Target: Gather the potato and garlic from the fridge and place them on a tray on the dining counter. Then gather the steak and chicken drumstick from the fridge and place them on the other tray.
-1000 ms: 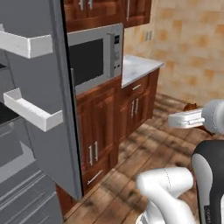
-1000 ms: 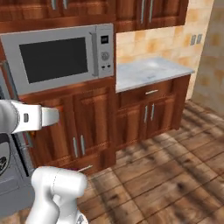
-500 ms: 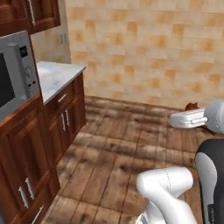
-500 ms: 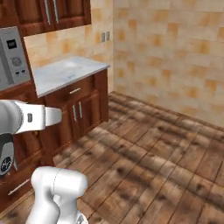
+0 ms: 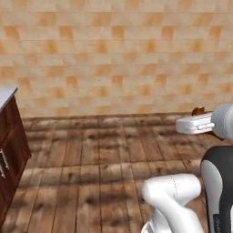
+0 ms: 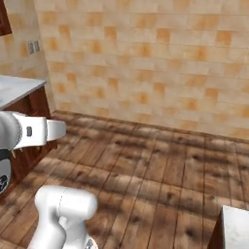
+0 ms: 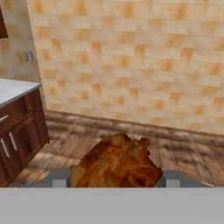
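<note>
Across the left base view, the gripper (image 5: 195, 119) extended level above the wood floor (image 5: 100, 154), a brown scrap of the chicken drumstick (image 5: 198, 110) peeking past it; carrying high kept the load clear of the cabinet (image 5: 9, 150). From the right base view, the arm reached toward the tiled wall (image 6: 146, 58), and a pale counter corner (image 6: 236, 226) edged in, possibly the dining counter. Through the hand view, the jaws stood wide, clamped on the drumstick's golden-brown bulk (image 7: 116, 164), evidently held for transport to a tray.

floor (image 5: 91, 164) — brown wood planks | wall counter (image 7: 17, 87) — pale top
</note>
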